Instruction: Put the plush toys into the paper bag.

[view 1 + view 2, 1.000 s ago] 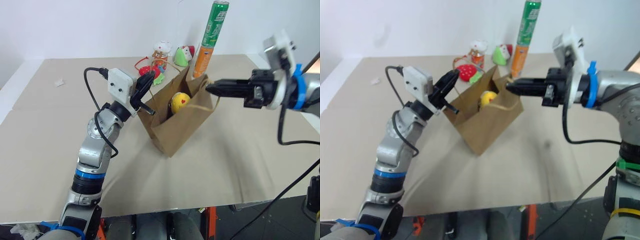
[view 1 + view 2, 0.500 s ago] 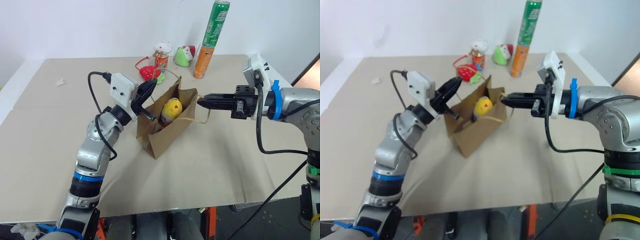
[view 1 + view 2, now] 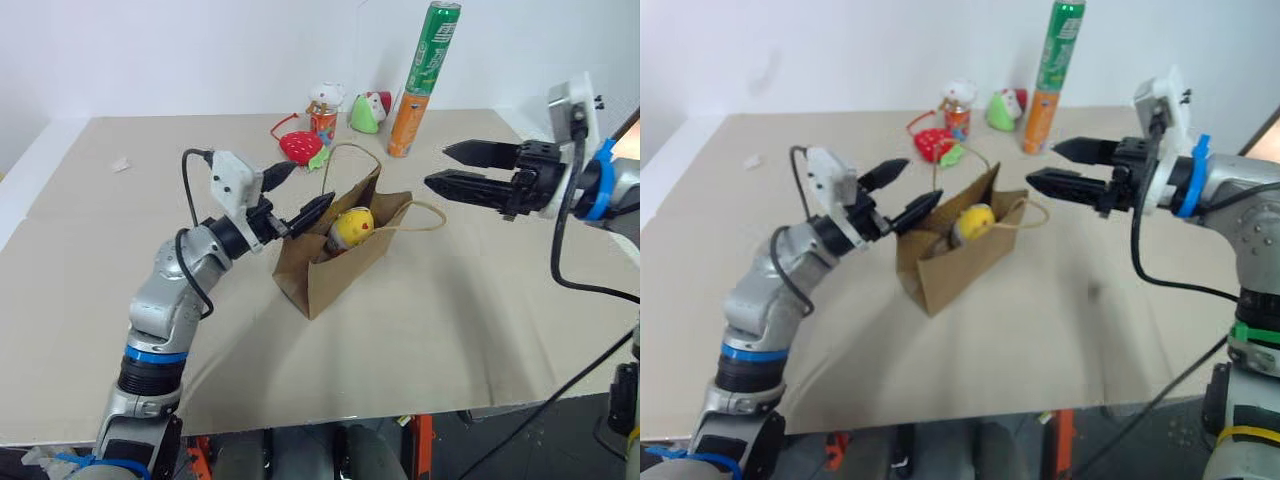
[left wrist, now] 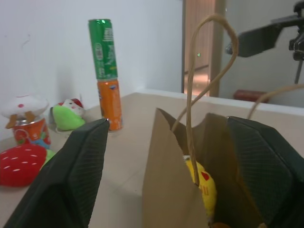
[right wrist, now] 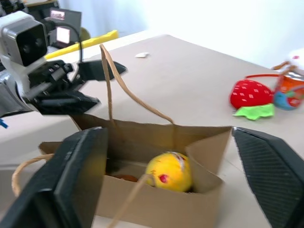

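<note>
**Two pincers spread wide, bag standing by itself**

Both of mine are apart and holding nothing. My left pincer (image 3: 296, 192) hangs just left of the paper bag (image 3: 340, 262), my right pincer (image 3: 452, 167) off to its right, clear of it. Bag sits upright mid-counter (image 3: 90, 260), mouth open, handles up. Inside I can see the egg-shaped plush (image 3: 352, 227), yellow end up, and a bit of the orange-brown plush (image 5: 124, 177) next to it. Far side has the strawberry plush (image 3: 300, 146), a green plush (image 3: 366, 112) and two stacked cans (image 3: 424, 76).
</note>
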Controlling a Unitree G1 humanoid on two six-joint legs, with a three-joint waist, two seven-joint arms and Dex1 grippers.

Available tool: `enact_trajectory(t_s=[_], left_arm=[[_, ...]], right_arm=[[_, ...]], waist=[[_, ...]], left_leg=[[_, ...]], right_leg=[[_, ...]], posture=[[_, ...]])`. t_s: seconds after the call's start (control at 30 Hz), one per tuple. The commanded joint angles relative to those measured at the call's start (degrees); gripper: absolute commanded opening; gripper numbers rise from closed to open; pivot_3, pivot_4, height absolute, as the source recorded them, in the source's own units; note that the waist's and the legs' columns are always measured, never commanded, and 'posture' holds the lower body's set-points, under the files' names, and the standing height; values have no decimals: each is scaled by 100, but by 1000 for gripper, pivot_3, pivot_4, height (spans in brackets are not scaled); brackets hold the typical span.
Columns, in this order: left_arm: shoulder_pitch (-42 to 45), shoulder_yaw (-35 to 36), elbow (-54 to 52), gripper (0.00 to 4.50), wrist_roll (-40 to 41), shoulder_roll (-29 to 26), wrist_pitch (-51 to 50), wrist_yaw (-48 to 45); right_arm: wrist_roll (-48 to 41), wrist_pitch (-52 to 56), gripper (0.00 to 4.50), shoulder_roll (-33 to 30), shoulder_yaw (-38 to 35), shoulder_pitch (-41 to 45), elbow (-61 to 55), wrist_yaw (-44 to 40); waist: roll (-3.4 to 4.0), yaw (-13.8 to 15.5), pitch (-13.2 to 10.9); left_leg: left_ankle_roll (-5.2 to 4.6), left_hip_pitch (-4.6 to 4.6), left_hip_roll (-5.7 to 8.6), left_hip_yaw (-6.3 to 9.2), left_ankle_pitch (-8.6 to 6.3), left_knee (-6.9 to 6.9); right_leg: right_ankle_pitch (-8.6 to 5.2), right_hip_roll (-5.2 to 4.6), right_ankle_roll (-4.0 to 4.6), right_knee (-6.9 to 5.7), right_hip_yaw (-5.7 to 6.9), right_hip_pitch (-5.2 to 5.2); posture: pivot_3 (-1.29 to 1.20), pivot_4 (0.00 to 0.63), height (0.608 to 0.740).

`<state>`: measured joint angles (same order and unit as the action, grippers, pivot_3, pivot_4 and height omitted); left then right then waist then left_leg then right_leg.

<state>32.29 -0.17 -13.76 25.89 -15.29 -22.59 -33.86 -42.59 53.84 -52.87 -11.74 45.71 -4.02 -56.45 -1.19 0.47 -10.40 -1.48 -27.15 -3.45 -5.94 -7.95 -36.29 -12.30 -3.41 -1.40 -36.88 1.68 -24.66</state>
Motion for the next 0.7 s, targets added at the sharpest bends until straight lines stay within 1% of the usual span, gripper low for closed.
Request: enact_trajectory(t_s=[0.03, 0.1, 0.2, 0.27, 0.33, 0.4, 0.43, 0.47, 0.5, 0.53, 0.57, 0.67, 0.7], left_arm=[[37, 494, -576, 4432, 981, -530, -500, -630], [-72, 530, -678, 4432, 1058, -829, -594, -830], [-193, 689, -847, 4432, 1360, -1173, -856, -972], [-228, 782, -966, 4432, 1654, -1352, -1081, -1041], [-291, 857, -1090, 4432, 1920, -1554, -1290, -1105], [-441, 853, -1224, 4500, 1980, -1760, -1382, -1217], [-527, 843, -1277, 4500, 1980, -1828, -1382, -1254], [-634, 821, -1331, 4500, 1929, -1875, -1339, -1280], [-739, 793, -1383, 4500, 1855, -1916, -1278, -1314], [-878, 751, -1463, 4500, 1774, -1971, -1208, -1356], [-1036, 734, -1568, 4500, 1668, -1984, -1102, -1333], [-1379, 737, -1775, 4500, 1453, -1955, -878, -1197], [-1483, 736, -1822, 4500, 1366, -1934, -783, -1155]], right_arm=[[27, -16, 4500, -754, -302, -764, 3, -701], [209, -337, 4500, -1000, -222, -1321, -190, -1025], [245, -408, 4500, -1340, -96, -1950, -528, -1442], [-73, -193, 4500, -1318, -69, -2056, -916, -1517], [-542, 117, 4500, -1116, -20, -1933, -1405, -1409], [-849, 294, 3780, -801, 102, -1680, -1775, -1126], [-931, 350, 3599, -637, 185, -1547, -1903, -967], [-959, 339, 3050, -478, 303, -1425, -2027, -861], [-980, 342, 2716, -328, 411, -1316, -2122, -756], [-960, 336, 2493, -135, 539, -1198, -2201, -580], [-959, 318, 1962, 122, 693, -1083, -2307, -385], [-864, 290, 705, 668, 1053, -955, -2529, 76], [-772, 243, 466, 798, 1167, -966, -2573, 196]], waist=[[0, 4, 0], [-2, 9, 0], [1, -4, 1], [1, -24, 1], [2, -32, 0], [-2, -43, -1], [-1, -40, -1], [-2, -42, -1], [-2, -42, -1], [-2, -42, -1], [-2, -45, -1], [-4, -22, -1], [-6, -3, 0]], left_leg=[[0, 0, 0, 0, 0, 0], [5, -2, 1, 7, -4, 0], [4, -1, 3, 4, -4, 0], [5, 3, -2, 2, -4, 1], [6, 7, -10, 4, -4, 0], [13, 11, -11, 11, -5, -1], [17, 13, -10, 13, -6, -2], [23, 17, -10, 19, -6, -1], [29, 21, -10, 18, -6, -2], [32, 24, -11, 20, -7, -2], [33, 25, -14, 20, -7, -2], [37, 25, -13, 14, -9, -1], [37, 15, -9, 11, -9, 0]], right_leg=[[0, 0, 0, 0, 0, 0], [-8, -1, 6, 0, 3, 7], [-10, 0, -2, 0, 0, 4], [-10, 3, -2, 0, 0, 2], [-3, 13, 5, -2, -3, -3], [3, 23, 13, -4, -1, -2], [6, 25, 19, -4, 1, -2], [6, 23, 19, -4, 4, 1], [7, 24, 20, -4, 6, 5], [7, 22, 21, -4, 8, 7], [7, 20, 21, -4, 9, 9], [7, 2, 21, -3, 9, -11], [7, -4, 20, -1, 9, -26]], posture=[[0, 150, 740], [0, 150, 740], [0, 150, 740], [0, 150, 740], [0, 150, 740], [0, 150, 740], [0, 150, 740], [0, 150, 740], [0, 150, 740], [0, 150, 740], [0, 150, 740], [0, 150, 740], [0, 150, 740]])
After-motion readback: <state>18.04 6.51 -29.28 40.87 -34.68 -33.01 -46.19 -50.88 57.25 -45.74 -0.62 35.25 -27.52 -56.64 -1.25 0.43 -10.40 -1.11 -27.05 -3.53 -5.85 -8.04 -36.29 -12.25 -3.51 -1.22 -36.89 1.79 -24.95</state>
